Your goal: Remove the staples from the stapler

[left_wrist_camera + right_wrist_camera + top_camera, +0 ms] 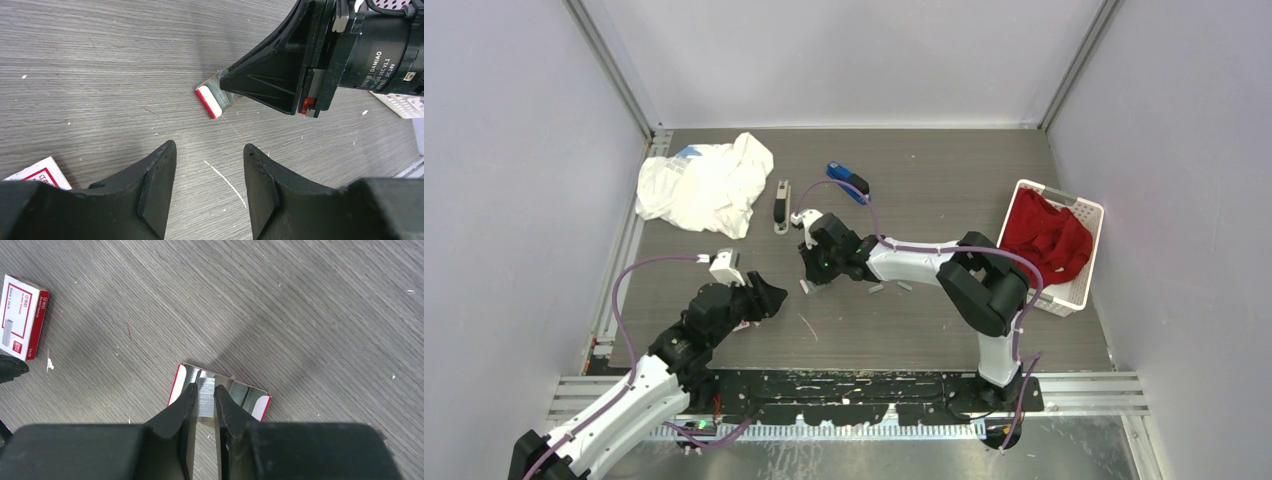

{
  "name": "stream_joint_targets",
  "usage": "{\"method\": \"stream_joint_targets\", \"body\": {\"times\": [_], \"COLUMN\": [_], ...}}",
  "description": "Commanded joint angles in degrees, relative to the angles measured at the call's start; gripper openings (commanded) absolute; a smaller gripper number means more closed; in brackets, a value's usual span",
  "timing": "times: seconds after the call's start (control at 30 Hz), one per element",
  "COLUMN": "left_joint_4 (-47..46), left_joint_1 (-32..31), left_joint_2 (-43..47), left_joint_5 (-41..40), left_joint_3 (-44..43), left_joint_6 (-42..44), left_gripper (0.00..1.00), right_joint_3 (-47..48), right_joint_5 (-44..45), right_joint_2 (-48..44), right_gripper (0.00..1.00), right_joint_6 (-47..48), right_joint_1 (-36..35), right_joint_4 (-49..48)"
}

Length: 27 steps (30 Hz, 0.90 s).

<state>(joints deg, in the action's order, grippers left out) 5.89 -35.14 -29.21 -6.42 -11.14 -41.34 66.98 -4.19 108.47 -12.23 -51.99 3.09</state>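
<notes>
My right gripper (205, 392) is shut on a short silvery strip of staples (205, 396), held just above a small open white-and-red tray (256, 404) that has more silvery strips in it. In the top view the right gripper (810, 274) reaches left to the table's middle, over that tray (804, 287). The stapler (781, 206) lies open farther back, apart from both grippers. My left gripper (210, 150) is open and holds nothing, hovering over bare table a little short of the tray (209, 101). Two small grey strips (890, 288) lie on the table by the right arm.
A white-and-red staple box (22, 315) lies on the table next to the left gripper. A white cloth (704, 185) sits at the back left, a blue-and-black object (847, 182) at the back middle, and a white basket (1079, 292) holding a red cloth at the right.
</notes>
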Motion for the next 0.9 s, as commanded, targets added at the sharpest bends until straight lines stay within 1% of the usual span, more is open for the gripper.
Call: {"method": "stream_joint_targets", "body": {"times": [0.0,0.87], "left_joint_4": [-2.0,-1.7], "left_joint_1": [0.1,0.2], "left_joint_2": [0.8,1.0], "left_joint_5": [-0.4,-0.6], "left_joint_3": [-1.4,-1.8], "left_joint_6": [0.6,0.8], "left_gripper": [0.52,0.52], "right_joint_3": [1.8,2.7], "right_joint_5": [-0.6,0.9], "right_joint_2": [-0.1,0.4], "right_gripper": [0.15,0.15], "right_joint_6": [-0.5,0.5], "right_joint_1": [0.1,0.4], "right_joint_4": [-1.7,0.0]}}
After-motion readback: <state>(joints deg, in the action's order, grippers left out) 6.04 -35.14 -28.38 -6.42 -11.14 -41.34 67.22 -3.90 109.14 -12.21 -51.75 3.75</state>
